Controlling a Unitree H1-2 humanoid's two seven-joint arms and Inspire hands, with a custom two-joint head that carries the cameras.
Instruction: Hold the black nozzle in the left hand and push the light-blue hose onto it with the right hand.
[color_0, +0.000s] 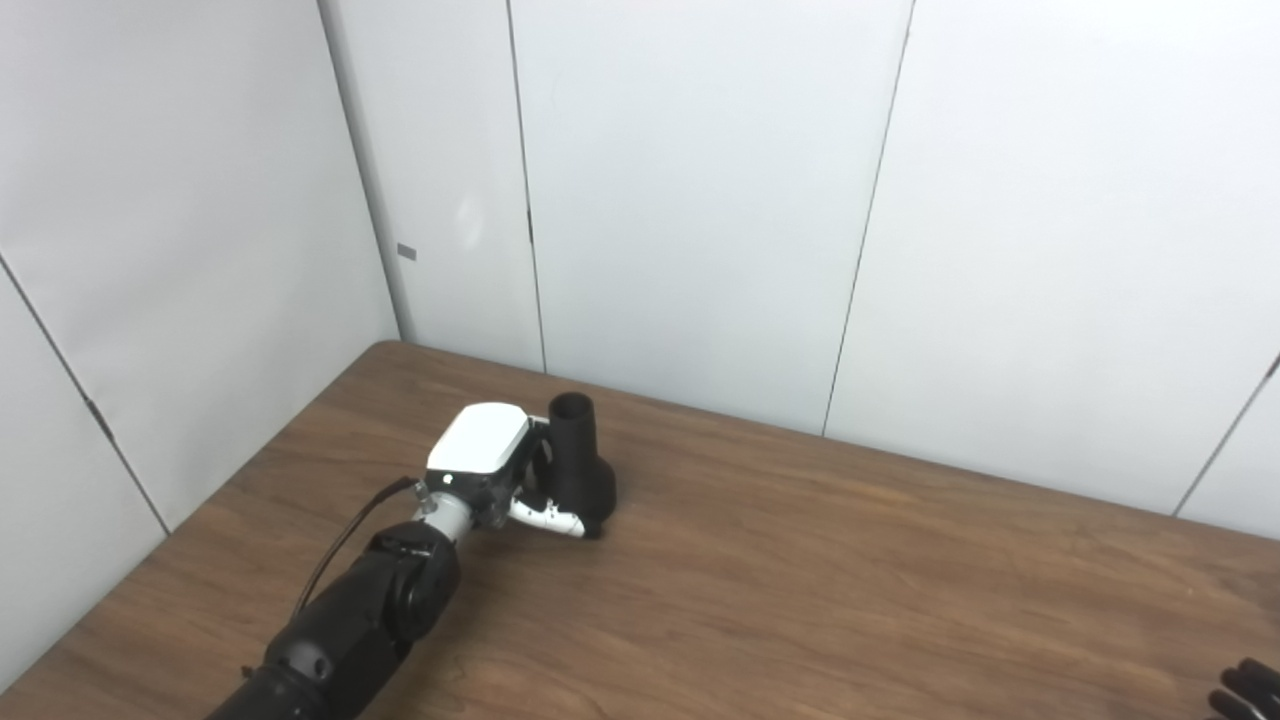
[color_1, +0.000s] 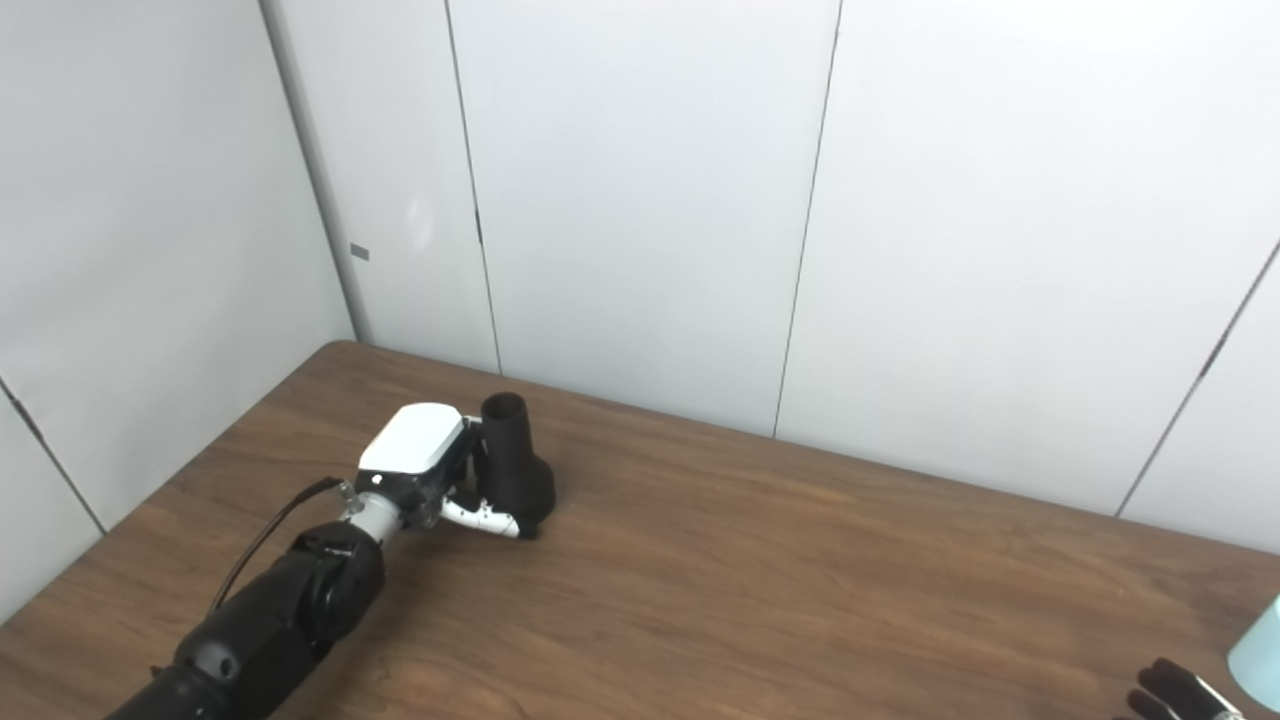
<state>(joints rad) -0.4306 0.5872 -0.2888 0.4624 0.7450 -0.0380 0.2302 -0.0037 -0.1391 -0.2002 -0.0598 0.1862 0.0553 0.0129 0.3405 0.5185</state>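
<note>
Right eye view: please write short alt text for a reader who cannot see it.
The robot's left hand grips an upright black nozzle standing on a brown wooden table. At the bottom right corner, the right hand's fingertips and a light-blue hose edge barely show.

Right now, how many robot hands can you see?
2. The left robot hand is at the black nozzle; the right robot hand peeks in bottom right, mostly cut off.
</note>
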